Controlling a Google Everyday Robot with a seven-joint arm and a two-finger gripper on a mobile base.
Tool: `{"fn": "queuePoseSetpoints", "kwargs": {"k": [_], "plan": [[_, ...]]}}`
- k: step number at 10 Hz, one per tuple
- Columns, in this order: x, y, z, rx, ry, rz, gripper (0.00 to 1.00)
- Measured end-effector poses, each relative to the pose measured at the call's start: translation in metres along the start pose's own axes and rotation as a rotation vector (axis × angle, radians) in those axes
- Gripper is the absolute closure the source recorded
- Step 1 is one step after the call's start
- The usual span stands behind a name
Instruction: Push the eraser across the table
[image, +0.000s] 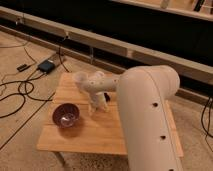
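The table has a light wooden plank top and stands mid-frame. My white arm reaches in from the right, and my gripper points down onto the table's middle, just right of the purple bowl. A small dark patch shows at the gripper's right side; it may be the eraser, mostly hidden behind the wrist. The large upper arm covers the table's right part.
The purple bowl stands on the left half of the table, near the gripper. A black box and cables lie on the floor to the left. A low wall with a rail runs behind the table.
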Motion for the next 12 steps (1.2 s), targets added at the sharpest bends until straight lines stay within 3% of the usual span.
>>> {"fn": "queuePoseSetpoints", "kwargs": {"k": [4, 6, 7, 8, 10, 12], "plan": [[-0.048, -0.007, 0.004, -0.001, -0.033, 0.001, 0.35], [-0.082, -0.002, -0.001, -0.005, -0.068, -0.005, 0.35], [-0.104, 0.0, -0.009, -0.01, -0.105, -0.001, 0.35], [-0.112, -0.006, -0.013, -0.001, -0.112, 0.006, 0.35], [-0.148, -0.024, -0.043, 0.022, -0.188, 0.022, 0.35], [-0.177, -0.043, -0.094, 0.076, -0.277, 0.023, 0.35]]}}
